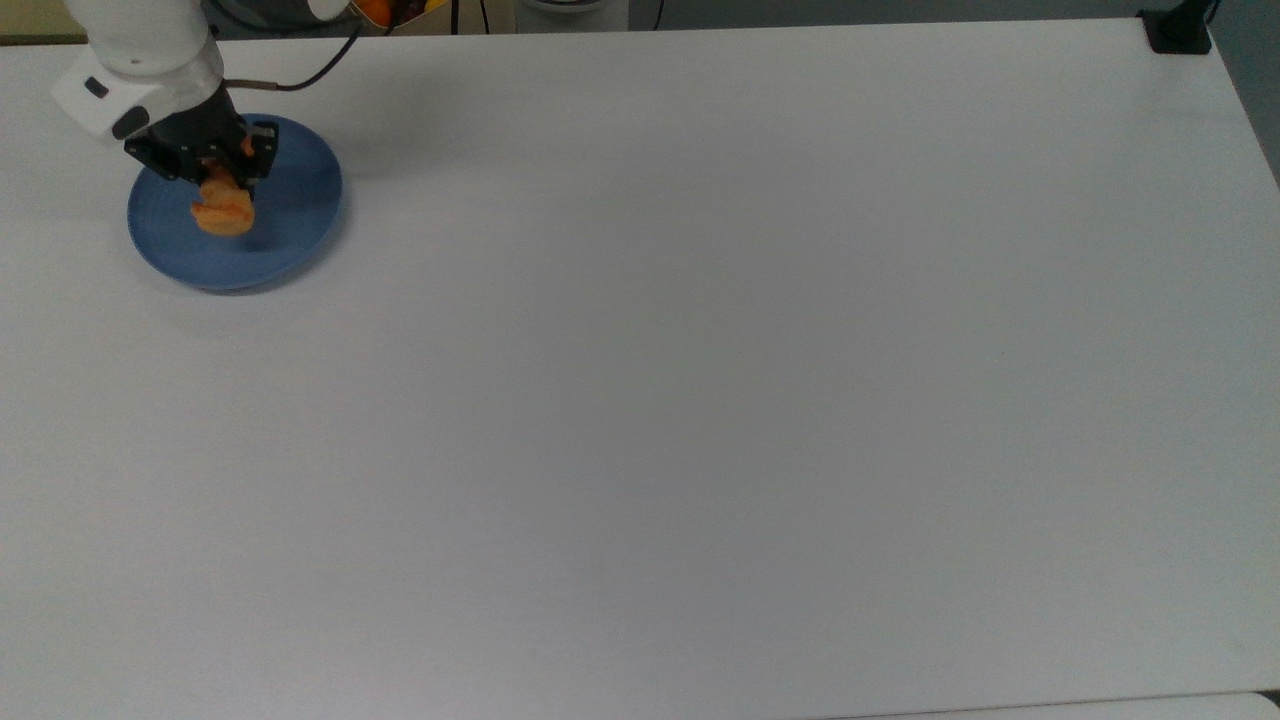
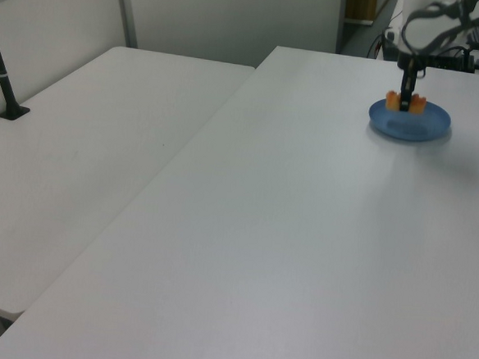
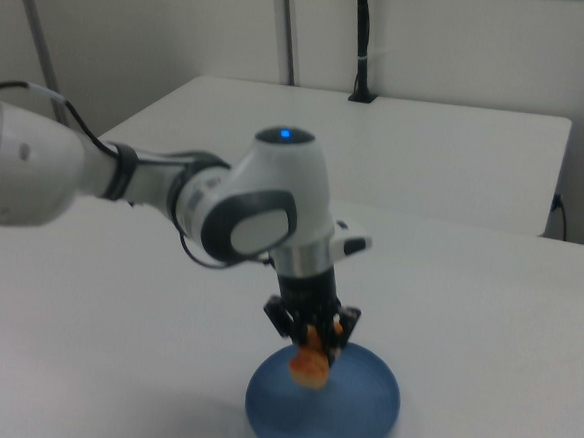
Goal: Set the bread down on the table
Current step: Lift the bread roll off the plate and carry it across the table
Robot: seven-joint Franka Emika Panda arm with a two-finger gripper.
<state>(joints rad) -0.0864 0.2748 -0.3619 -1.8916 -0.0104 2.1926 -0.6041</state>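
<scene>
Overhead, the gripper (image 1: 216, 170) was pointed straight down, jaws closed on the bread (image 1: 224, 210), which was held between them, lifted clear above the blue plate (image 1: 290, 215) on the table (image 1: 700, 380). Its upper part was masked by the fingers.

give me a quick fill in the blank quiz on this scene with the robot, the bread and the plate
1. The black two-finger gripper is shut on the small golden-orange ____.
2. The bread roll hangs just above the round ____ plate.
3. The plate sits on a large plain ____ table.
4. In the top view, the plate is near the table's far ____ corner.

Missing words: bread roll; blue; white; left
</scene>
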